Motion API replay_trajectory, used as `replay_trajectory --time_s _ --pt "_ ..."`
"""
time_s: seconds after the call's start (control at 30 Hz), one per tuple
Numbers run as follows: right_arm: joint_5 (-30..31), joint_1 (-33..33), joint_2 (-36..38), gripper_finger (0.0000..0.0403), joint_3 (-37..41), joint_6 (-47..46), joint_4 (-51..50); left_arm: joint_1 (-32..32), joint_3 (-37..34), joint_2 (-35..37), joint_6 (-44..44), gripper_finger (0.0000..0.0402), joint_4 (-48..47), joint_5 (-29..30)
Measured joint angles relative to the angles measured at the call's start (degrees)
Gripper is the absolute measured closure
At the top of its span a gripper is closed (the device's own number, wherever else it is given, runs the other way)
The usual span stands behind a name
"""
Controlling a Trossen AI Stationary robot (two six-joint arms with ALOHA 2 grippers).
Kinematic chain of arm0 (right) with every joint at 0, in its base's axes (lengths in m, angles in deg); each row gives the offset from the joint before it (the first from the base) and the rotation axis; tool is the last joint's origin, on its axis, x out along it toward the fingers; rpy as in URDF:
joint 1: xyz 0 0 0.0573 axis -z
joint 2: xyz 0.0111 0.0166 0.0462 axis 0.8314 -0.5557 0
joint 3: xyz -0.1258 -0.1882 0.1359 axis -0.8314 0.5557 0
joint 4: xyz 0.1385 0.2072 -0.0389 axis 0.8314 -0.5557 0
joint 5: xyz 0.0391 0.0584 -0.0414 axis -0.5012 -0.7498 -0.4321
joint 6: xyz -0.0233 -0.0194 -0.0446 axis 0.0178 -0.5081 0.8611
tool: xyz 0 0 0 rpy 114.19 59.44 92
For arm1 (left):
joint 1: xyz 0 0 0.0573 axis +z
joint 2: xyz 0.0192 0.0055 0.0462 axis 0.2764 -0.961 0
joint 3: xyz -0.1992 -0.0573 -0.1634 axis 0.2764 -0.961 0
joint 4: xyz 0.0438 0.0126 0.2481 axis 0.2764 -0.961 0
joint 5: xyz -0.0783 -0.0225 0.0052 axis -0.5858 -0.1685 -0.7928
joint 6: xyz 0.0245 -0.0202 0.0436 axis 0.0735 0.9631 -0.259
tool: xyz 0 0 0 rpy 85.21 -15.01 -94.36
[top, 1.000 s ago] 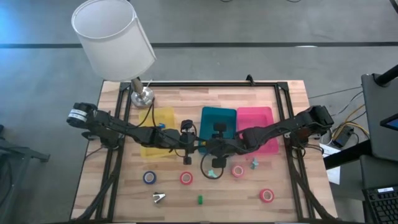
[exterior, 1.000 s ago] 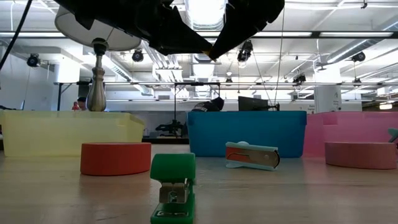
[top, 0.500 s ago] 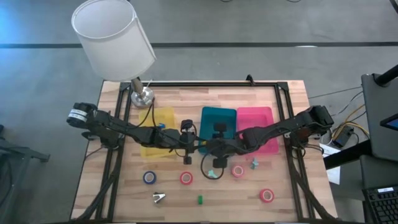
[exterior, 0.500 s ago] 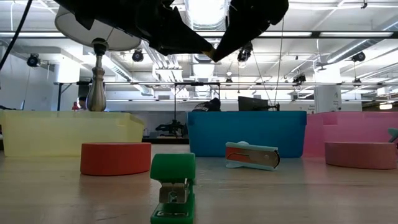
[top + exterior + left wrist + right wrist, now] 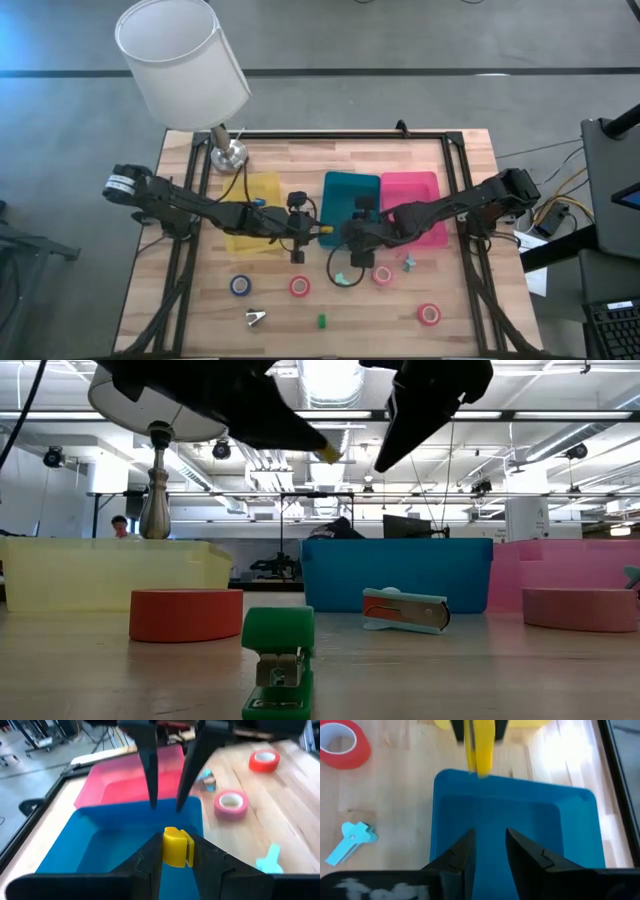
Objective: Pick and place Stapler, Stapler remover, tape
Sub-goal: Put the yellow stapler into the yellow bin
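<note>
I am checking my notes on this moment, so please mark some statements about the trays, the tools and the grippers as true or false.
1. The left gripper holds a small yellow stapler. True.
2. The blue tray stands between the yellow tray and the pink tray. True.
3. The green stapler lies inside the blue tray. False: it stands on the table.
4. The right gripper grips a red tape roll. False: its fingers are empty, above the blue tray.
</note>
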Motion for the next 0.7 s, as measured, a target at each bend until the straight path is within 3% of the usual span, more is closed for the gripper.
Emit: replay_trajectory --time_s 0.33,0.53,0.6,0.7 --pt "-0.33 -0.02 -0.08 0.0321 -0.02 -0.63 -1.38 -0.04 1.38 10.96 6.23 0.0309 -33.53 1.77" --pt "-0.48 -0.02 -0.13 0.0328 -0.02 -0.66 -1.38 0.00 0.96 17.62 20.06 0.0309 -57.83 6.16" --pt "-0.49 -0.02 -0.15 0.0330 -0.02 -0.66 -1.36 0.00 -0.59 18.62 24.02 0.0309 -61.66 7.97" --pt "-0.48 -0.02 -0.15 0.0330 -0.02 -0.67 -1.30 0.12 -4.83 19.16 26.48 0.0309 -60.19 9.12"
